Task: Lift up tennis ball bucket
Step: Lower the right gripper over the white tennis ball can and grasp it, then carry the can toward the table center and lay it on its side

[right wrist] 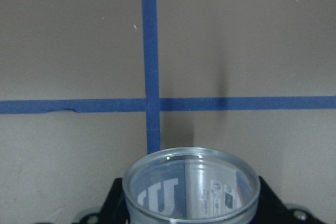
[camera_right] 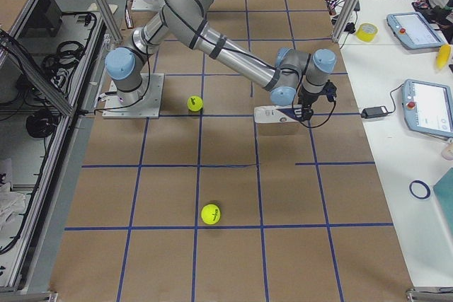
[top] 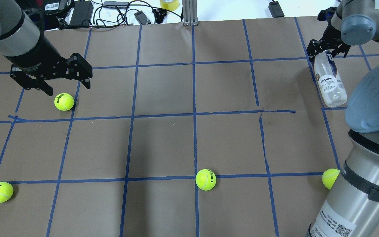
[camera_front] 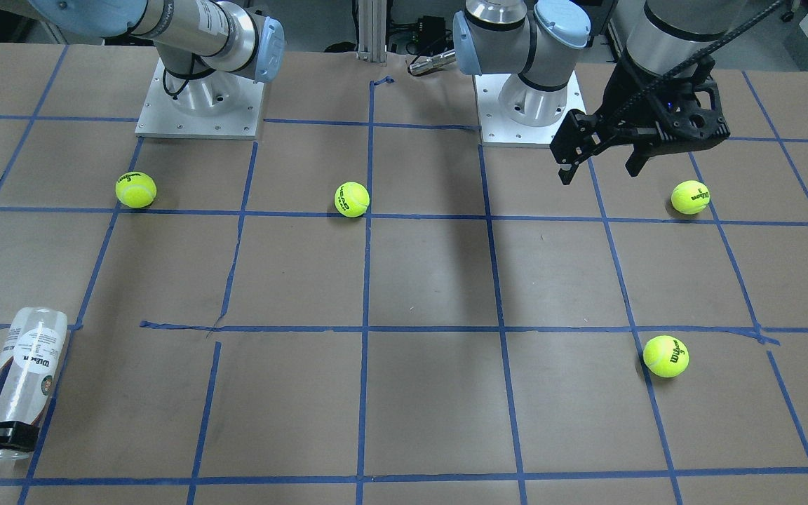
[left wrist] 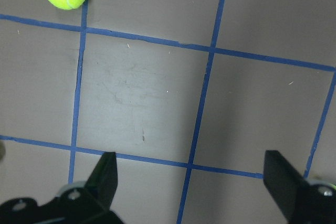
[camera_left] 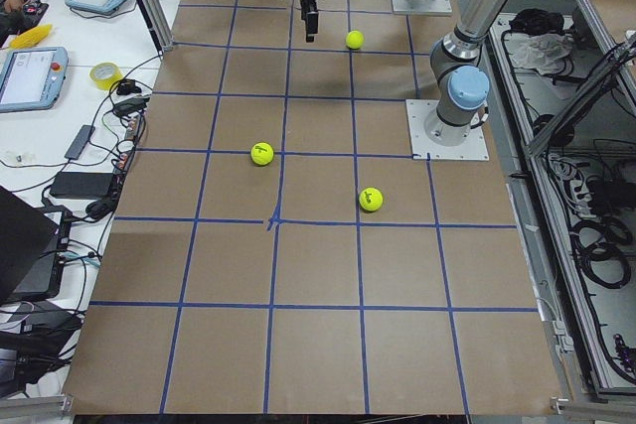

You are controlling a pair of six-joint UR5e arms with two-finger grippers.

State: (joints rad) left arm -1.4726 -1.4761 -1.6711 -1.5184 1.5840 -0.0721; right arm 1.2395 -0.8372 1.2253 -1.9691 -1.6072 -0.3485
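Though half-hidden, right hand [top: 324,55] clasps bucket [top: 331,87].

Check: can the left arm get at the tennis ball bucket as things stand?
Probably not. The tennis ball bucket lies far to the robot's right, its end clasped by the right gripper; the left gripper hangs open far to the left, near a ball.

four tennis balls [camera_front: 136,190] (well apart) | brown table [camera_front: 432,280] | blue tape grid [camera_front: 432,328]
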